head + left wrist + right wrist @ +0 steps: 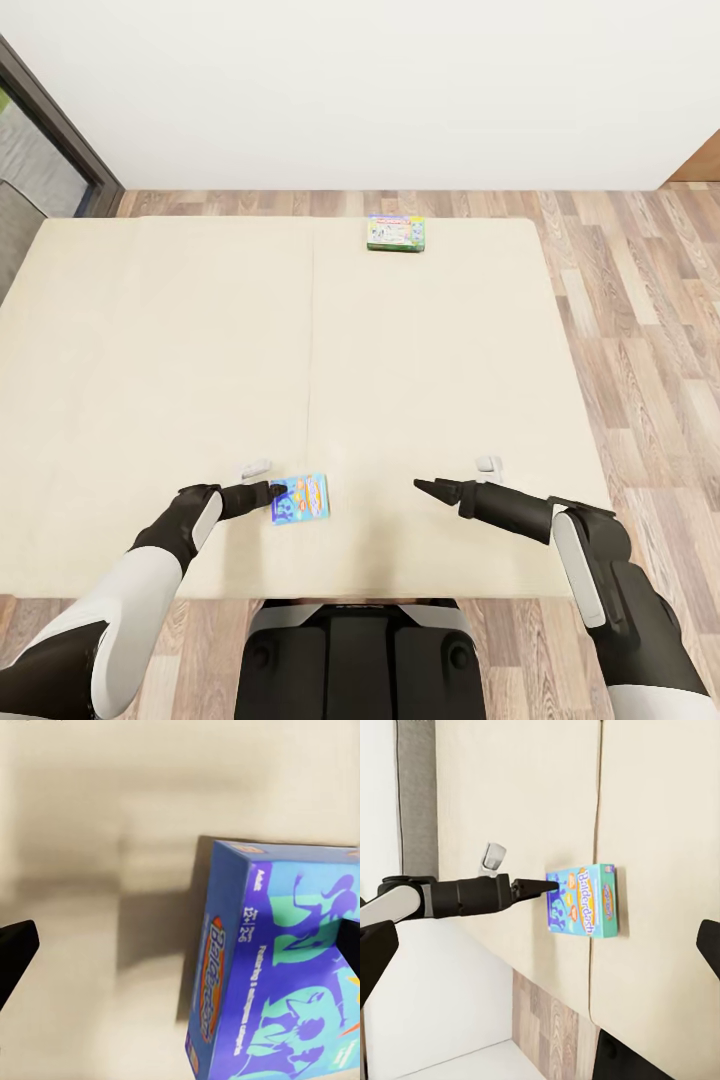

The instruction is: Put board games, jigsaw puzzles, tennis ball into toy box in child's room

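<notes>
A blue board game (300, 498) lies flat near the front edge of the beige bed (420, 350). My left gripper (277, 492) is open at the game's left edge. In the left wrist view one dark finger (15, 954) is off to the side over bare mattress, and the other overlaps the blue board game (270, 967). The right wrist view shows the left gripper (551, 883) tip touching that board game (585, 900). A green-edged board game (397, 232) rests at the bed's far edge. My right gripper (420, 486) hovers open over the mattress, to the right of the blue game.
Two small pale parts are mounted on my wrists near my grippers. A dark-framed window (45, 150) stands at the far left. Wood plank floor (640, 300) runs along the bed's right side, with a white wall (400, 90) behind.
</notes>
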Available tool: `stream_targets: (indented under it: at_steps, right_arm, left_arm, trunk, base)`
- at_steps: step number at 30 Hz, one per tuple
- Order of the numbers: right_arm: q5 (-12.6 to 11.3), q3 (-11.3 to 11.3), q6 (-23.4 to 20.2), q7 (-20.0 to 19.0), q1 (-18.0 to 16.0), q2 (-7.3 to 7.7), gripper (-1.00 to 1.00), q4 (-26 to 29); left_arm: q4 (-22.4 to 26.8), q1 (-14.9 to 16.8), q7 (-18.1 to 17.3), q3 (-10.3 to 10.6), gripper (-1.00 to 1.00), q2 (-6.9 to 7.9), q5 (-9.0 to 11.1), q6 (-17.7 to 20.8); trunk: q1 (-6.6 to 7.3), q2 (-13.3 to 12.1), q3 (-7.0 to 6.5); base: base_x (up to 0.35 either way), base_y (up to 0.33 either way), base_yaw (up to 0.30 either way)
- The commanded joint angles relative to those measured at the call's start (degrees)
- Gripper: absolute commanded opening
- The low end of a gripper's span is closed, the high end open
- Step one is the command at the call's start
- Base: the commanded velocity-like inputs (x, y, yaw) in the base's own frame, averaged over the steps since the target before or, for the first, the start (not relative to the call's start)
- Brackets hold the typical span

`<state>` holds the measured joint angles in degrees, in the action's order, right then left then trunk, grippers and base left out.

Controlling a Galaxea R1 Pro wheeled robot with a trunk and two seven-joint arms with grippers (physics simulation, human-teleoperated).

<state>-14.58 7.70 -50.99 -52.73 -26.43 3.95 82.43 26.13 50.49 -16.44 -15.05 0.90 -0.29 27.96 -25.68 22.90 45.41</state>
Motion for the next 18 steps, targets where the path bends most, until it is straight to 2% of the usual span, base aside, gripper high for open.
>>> stream_targets:
  at_steps: [1,7,18]
  right_arm:
    - [-0.01,0.07,-0.25,-0.17,-0.03,0.0,1.0,0.01]
    - [-0.01,0.12,-0.25,-0.18,-0.03,0.0,1.0,0.01]
    - [-0.01,0.12,-0.25,-0.12,-0.03,0.0,1.0,0.01]
  left_arm:
    - [-0.78,-0.04,0.61,-0.76,1.0,-0.34,-1.29,0.07]
    - [-0.81,-0.11,0.28,1.61,1.0,-0.43,-1.13,0.07]
    - [-0.81,-0.13,-3.68,2.43,1.0,-0.4,-1.18,0.07]
  trunk:
    - [-0.1,0.02,0.07]
    - [-0.1,0.02,0.07]
    - [-0.1,0.02,-0.15]
  base:
    - [0.0,0.0,0.0]
    - [0.0,0.0,0.0]
    - [0.0,0.0,0.0]
